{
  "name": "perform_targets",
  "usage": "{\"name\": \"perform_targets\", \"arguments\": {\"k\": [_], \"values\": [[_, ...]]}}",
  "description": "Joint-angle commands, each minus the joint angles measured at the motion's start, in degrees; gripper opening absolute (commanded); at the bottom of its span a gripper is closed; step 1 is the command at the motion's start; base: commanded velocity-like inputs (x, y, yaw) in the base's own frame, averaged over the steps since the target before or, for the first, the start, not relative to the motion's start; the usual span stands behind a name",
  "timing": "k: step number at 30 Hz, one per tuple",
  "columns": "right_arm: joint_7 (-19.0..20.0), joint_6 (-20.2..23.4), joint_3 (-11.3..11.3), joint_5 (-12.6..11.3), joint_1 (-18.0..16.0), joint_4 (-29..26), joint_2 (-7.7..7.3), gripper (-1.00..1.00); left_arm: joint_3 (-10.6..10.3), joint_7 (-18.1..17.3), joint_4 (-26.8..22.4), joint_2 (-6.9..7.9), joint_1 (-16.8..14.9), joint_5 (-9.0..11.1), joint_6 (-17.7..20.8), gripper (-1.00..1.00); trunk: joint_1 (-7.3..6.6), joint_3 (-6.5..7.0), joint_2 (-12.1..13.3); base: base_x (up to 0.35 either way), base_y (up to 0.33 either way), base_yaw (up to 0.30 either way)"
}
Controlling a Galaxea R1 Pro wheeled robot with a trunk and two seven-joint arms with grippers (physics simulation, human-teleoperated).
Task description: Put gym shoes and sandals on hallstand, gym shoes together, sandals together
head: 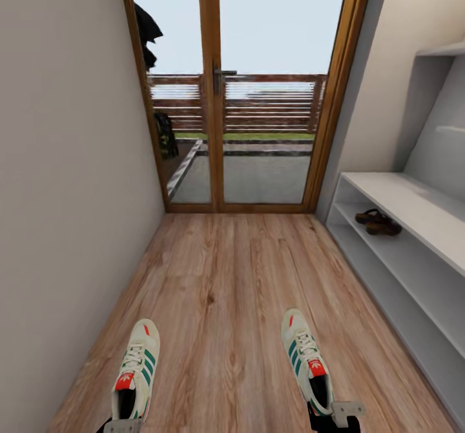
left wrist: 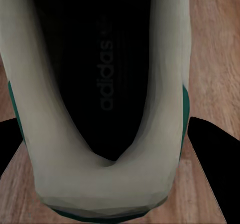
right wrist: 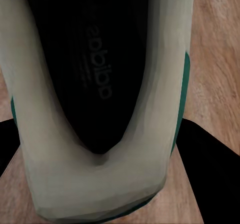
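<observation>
Two cream gym shoes with green stripes hang low over the wood corridor floor point(head: 232, 291), toes pointing away from me. My left gripper point(head: 123, 425) is shut on the heel of the left gym shoe point(head: 137, 368). My right gripper point(head: 332, 417) is shut on the heel of the right gym shoe point(head: 305, 355). The left wrist view looks into the left shoe's dark opening point(left wrist: 107, 73), with dark fingers point(left wrist: 215, 169) on either side of the heel. The right wrist view shows the same on the right shoe point(right wrist: 95, 174). Both brown sandals point(head: 378, 222) lie side by side on the white hallstand's point(head: 413, 204) middle shelf, at the right.
A wood-framed glass double door point(head: 216, 97) closes the corridor's far end. A plain wall point(head: 64, 194) runs along the left. A white wall shelf point(head: 445, 50) hangs above the hallstand. Bare floor stretches between the wall and the rack.
</observation>
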Motion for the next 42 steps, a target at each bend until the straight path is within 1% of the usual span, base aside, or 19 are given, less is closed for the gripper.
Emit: {"name": "perform_targets", "arguments": {"k": [1,17,31,42], "values": [[-0.1,-0.2,-0.2,0.3,0.0,0.0,0.02,-1.0,0.5,-0.3,0.0,-0.03,0.0,-0.5,-0.2,-1.0,0.02,-0.05,0.0,0.339,0.0,0.0],[-0.1,-0.2,-0.2,0.3,0.0,0.0,-0.09,-1.0,0.5,-0.3,0.0,-0.03,0.0,-0.4,-0.2,-1.0,0.02,-0.05,0.0,0.339,0.015,-0.014],[-0.1,-0.2,-0.2,0.3,0.0,0.0,-0.09,-1.0,0.5,-0.3,0.0,-0.03,0.0,-0.4,-0.2,-1.0,0.02,-0.05,0.0,0.319,0.139,-0.238],[-0.1,-0.2,-0.2,0.3,0.0,0.0,-0.09,-1.0,0.5,-0.3,0.0,-0.03,0.0,-0.4,-0.1,-1.0,0.02,-0.05,0.0,0.332,0.079,-0.262]]}}
